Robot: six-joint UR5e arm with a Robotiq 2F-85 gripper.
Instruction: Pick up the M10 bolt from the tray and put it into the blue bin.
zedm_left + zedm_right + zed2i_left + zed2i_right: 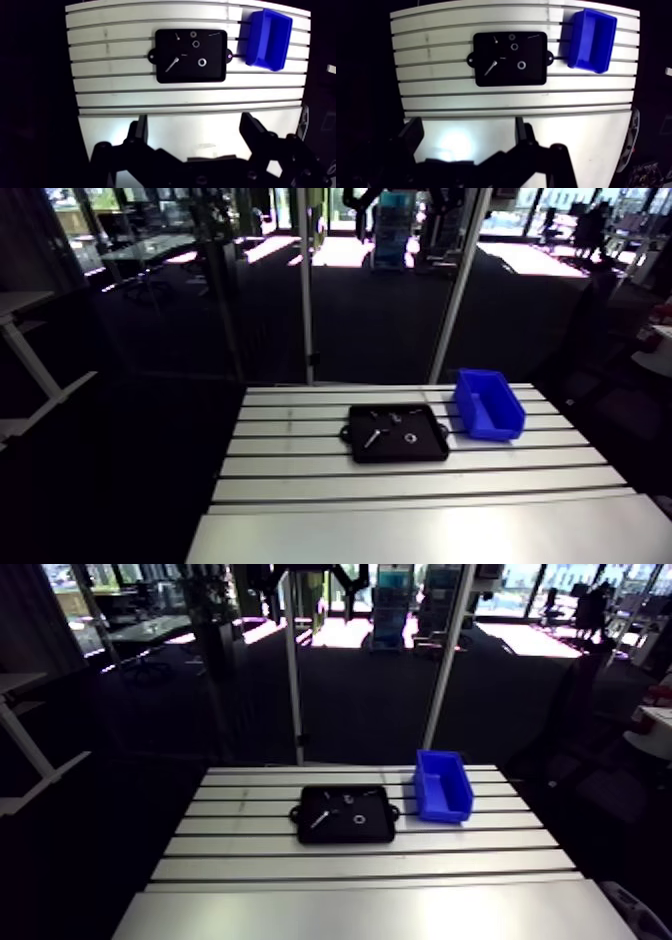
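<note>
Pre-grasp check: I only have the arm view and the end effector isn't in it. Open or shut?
Observer: Open. In the wrist view the end effector is holding nothing.
Operator: Over the tray yet?
Observer: No. The tray lies ahead of it, beyond a bare stretch of table.
Operator: Bolt clear of the other parts?
Observer: The bolt lies slanted and touches none of the three rings.
</note>
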